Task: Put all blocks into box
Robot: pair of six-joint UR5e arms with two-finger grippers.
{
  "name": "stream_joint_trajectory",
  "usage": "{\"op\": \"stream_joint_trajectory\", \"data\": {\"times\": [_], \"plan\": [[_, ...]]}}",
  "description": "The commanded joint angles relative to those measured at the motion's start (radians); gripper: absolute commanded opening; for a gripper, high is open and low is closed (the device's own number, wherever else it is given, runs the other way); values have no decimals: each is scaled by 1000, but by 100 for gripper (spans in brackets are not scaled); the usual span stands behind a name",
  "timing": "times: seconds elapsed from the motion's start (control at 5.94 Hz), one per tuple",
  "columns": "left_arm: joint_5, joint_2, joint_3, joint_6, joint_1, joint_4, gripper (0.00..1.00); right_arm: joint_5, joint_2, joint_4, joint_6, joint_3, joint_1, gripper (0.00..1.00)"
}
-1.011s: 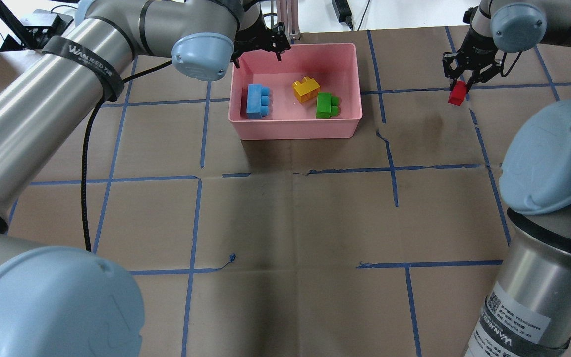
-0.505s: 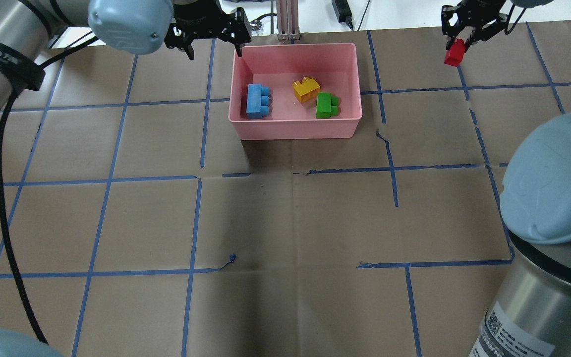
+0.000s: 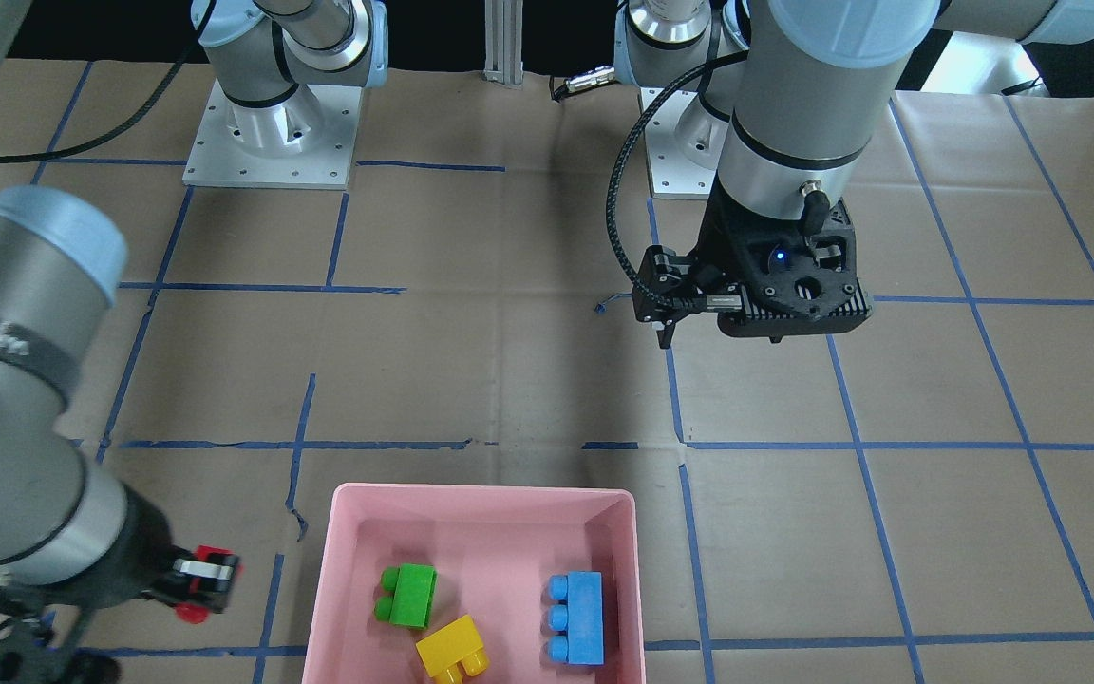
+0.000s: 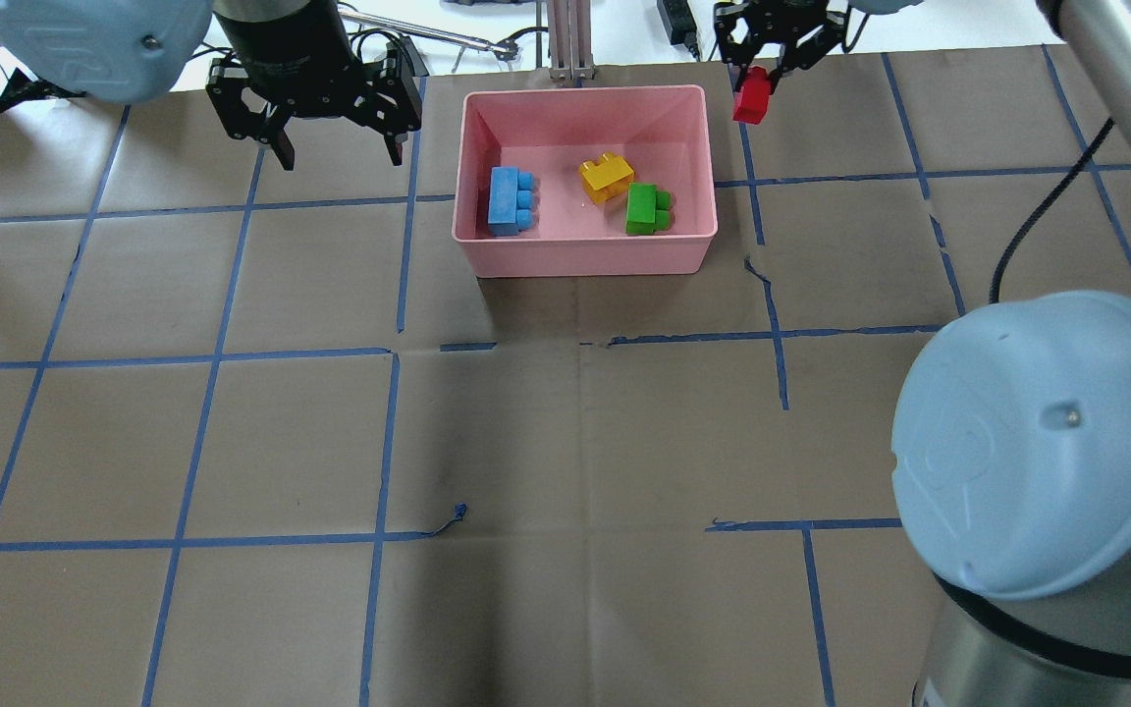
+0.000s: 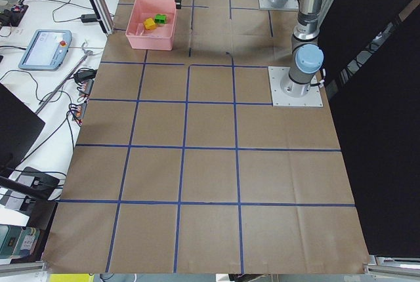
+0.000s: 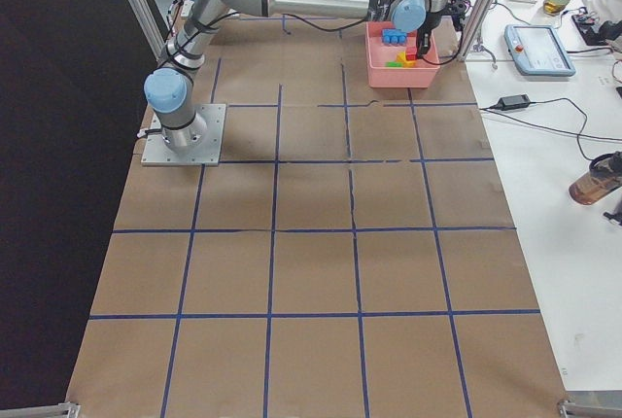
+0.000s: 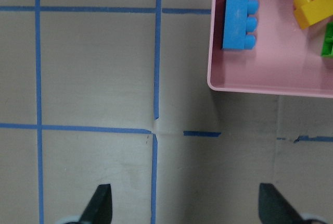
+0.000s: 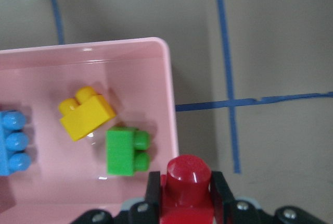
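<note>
The pink box (image 4: 585,257) holds the blue block (image 4: 510,200), the yellow block (image 4: 606,178) and the green block (image 4: 646,208). My right gripper (image 4: 760,83) is shut on the red block (image 4: 750,101) and holds it in the air just right of the box's far right corner. In the right wrist view the red block (image 8: 188,182) sits between the fingers, beside the box rim (image 8: 169,94). My left gripper (image 4: 342,155) is open and empty above the table, left of the box. Its fingertips (image 7: 101,203) are wide apart.
Brown paper with blue tape lines (image 4: 585,344) covers the table. A metal post (image 4: 568,39) stands just behind the box. Cables and devices (image 5: 46,39) lie on the white bench past the far edge.
My right gripper has carried the red block leftward to the box's far right corner. My left gripper has moved left, away from the box's far left corner.
</note>
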State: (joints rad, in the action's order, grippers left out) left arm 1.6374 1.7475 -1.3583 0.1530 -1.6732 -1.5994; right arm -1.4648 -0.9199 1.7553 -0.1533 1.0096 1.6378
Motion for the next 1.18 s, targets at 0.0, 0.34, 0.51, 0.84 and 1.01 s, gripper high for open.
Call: {"op": "stream_joint_trajectory", "data": {"times": [0.0,0.34,0.51,0.84,1.01], "plan": [[-13,-97,-103,-35,44,-34,100,32,92,79,-51,1,86,32],[-28,-163,-157,-47,59,-34,100,21,125,161,-48,6,85,82],[-28,-169,-157,-53,61,-30,100,17,113,156,-48,6,83,99],[-30,-134,-128,-52,66,-1,100,-41,41,135,-31,4,82,100],[-28,-116,-128,-50,63,60,100,-64,-26,86,-34,17,70,100]]}}
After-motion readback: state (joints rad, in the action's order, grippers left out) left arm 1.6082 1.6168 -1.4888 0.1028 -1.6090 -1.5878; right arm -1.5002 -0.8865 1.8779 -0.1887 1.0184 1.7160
